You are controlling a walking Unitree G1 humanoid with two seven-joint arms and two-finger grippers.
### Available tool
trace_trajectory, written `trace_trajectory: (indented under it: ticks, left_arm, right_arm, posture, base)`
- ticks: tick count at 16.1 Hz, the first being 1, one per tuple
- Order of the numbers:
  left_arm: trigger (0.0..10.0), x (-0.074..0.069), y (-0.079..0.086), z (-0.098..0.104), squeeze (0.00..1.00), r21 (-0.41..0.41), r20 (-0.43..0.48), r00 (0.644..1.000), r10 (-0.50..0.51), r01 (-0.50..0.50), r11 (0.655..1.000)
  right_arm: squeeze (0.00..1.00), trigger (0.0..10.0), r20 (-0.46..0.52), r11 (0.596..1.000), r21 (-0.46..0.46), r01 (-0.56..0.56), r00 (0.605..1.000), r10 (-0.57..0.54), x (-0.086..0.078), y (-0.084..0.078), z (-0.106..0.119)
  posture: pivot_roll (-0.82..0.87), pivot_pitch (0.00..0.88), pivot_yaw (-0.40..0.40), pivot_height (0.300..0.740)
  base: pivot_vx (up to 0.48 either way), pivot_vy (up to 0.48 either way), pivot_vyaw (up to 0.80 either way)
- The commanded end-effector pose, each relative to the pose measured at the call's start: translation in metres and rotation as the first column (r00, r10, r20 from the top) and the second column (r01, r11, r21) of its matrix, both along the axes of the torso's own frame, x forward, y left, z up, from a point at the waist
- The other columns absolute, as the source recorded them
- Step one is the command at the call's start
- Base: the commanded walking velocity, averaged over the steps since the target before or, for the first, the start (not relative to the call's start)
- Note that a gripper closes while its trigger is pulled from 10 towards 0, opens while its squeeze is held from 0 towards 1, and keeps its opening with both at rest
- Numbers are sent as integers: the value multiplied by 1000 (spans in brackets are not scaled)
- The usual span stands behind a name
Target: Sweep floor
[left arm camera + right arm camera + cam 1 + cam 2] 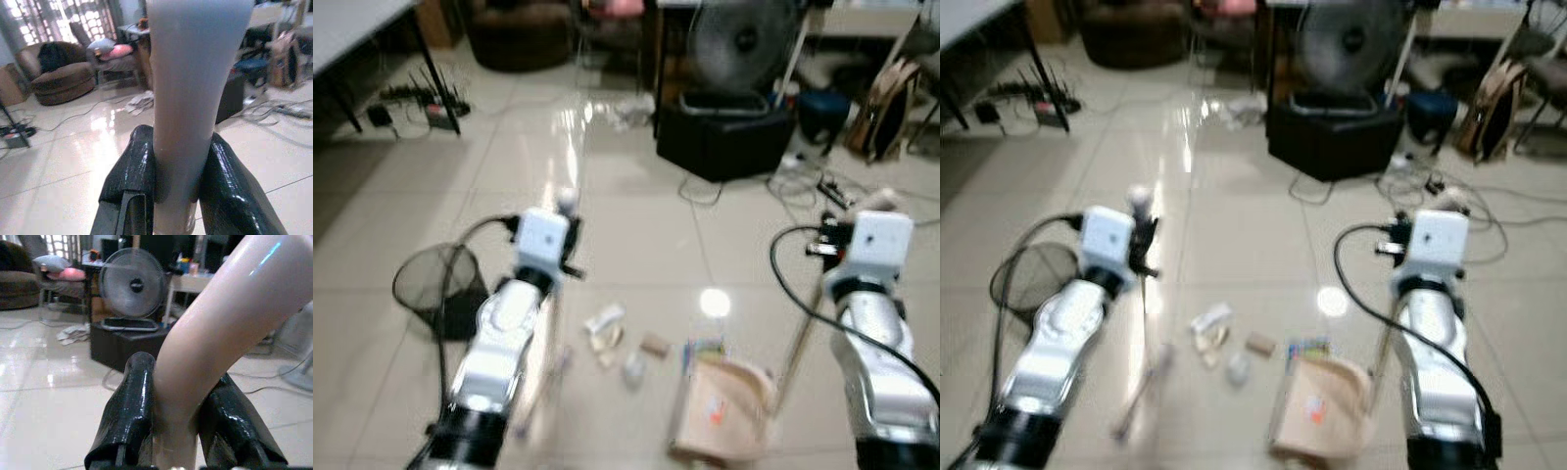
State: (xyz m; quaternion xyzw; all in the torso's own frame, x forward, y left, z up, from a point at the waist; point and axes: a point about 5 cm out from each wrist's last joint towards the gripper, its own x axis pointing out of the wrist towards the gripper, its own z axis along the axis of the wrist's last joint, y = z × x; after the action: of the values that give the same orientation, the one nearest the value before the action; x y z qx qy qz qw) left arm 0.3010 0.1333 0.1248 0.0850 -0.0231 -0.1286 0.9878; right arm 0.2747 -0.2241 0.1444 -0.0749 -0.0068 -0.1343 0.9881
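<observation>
My left gripper (178, 191) is clamped on the pale broom handle (193, 93), which runs down from it to the tile floor (636, 206) just left of the litter. My right gripper (178, 423) is clenched on the beige dustpan handle (230, 328). The dustpan (724, 406) sits on the floor below and left of that gripper, with the scraps of litter (607, 333) lying between broom and pan, just beside the pan's mouth.

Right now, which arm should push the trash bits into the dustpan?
The left. Its claw grips the broom handle, beside the scraps. The right claw holds the dustpan.
</observation>
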Motion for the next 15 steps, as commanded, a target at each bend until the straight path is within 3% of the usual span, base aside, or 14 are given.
trace_trajectory:
  ticks: [1, 8, 11, 15]
  left_arm:
    - [10000, 2, 4, 7, 0, -12, 20, 1000, 8, -8, 1000]
    - [10000, 6, 6, 13, 0, -12, 59, 997, 46, -46, 999]
    - [10000, 5, 5, 15, 0, -21, 76, 996, 40, -38, 999]
    - [10000, 3, 3, 14, 0, -30, 75, 997, 6, -3, 1000]
  right_arm:
    - [0, 10000, 54, 1000, -13, -13, 998, 14, 2, 3, 11]
    - [0, 10000, 58, 1000, -13, -11, 998, 12, 3, 2, 11]
    - [0, 10000, 57, 999, 38, -13, 998, 10, 3, 3, 9]
    - [0, 10000, 47, 999, 36, -12, 999, 10, 1, 3, 6]
  posture:
    - [-45, 11, 2, 740]
    - [-48, 18, 3, 740]
    - [-47, 12, 1, 740]
    - [-51, 7, 3, 740]
  base:
    - [0, 307, 0]
    - [0, 44, 0]
    - [0, 0, 0]
    - [60, 0, -800]
